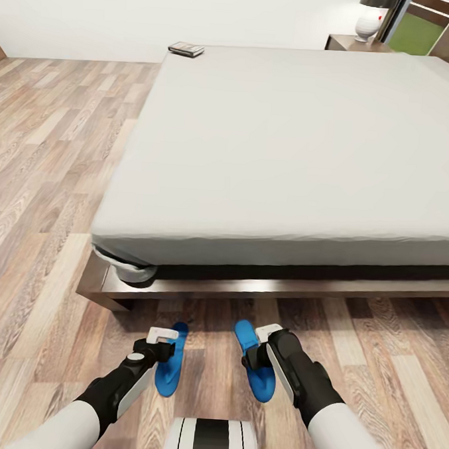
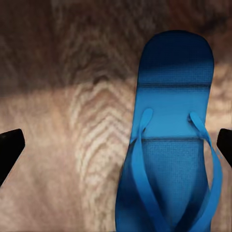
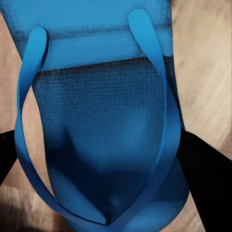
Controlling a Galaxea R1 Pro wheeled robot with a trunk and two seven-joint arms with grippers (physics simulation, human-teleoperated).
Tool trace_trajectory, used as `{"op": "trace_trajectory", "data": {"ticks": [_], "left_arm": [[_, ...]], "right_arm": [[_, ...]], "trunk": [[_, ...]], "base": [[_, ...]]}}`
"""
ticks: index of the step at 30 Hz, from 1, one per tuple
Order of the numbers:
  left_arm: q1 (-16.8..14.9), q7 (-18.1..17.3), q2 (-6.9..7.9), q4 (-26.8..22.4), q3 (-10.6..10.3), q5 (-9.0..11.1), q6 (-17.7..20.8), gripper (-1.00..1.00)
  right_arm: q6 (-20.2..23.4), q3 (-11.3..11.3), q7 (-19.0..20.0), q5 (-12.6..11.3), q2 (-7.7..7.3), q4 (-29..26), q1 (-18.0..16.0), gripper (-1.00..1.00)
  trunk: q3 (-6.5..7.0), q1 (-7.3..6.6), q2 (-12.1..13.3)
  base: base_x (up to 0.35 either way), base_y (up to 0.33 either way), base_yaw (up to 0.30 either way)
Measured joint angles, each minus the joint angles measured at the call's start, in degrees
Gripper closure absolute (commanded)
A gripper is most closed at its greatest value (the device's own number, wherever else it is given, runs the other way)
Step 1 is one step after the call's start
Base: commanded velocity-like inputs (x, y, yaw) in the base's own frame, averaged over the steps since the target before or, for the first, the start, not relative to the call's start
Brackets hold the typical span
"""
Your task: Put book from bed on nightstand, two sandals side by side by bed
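Left end effector (image 1: 166, 340): low over the wood-plank floor (image 1: 48, 174) near the bed's foot, fingers (image 2: 9, 147) spread wide apart, nothing held between them; the left sandal (image 1: 171, 362) lies flat on the floor just beneath it, bright blue, straps up.

Right end effector (image 1: 260, 349): directly over the right sandal (image 1: 256, 362), dark fingers (image 3: 205, 174) on either side of the sole; they grip it.

Sandals: the left on the floor, the right in the right gripper, angled to each other, a strip of planks between them, close before the bed frame (image 1: 260, 290).

Bed: dark wooden platform, pale grey mattress (image 1: 289, 149).

Book (image 1: 186, 49): small, dark cover, lying flat at the mattress's far left corner.

Nightstand (image 1: 352, 43): dark brown, beyond the bed's far right side, carrying a white-based lamp (image 1: 371, 21).
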Motion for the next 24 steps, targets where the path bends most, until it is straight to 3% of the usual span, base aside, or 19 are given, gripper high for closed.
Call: {"op": "trace_trajectory", "data": {"ticks": [24], "left_arm": [[0.0,-0.09,0.04,-0.04,0.02,0.02,-0.31,-1.0]], "right_arm": [[-0.56,-0.25,-0.03,-0.09,0.06,0.05,0.0,1.0]], "trunk": [[0.0,0.0,0.0]], "base": [[0.0,0.161,0.0]]}}
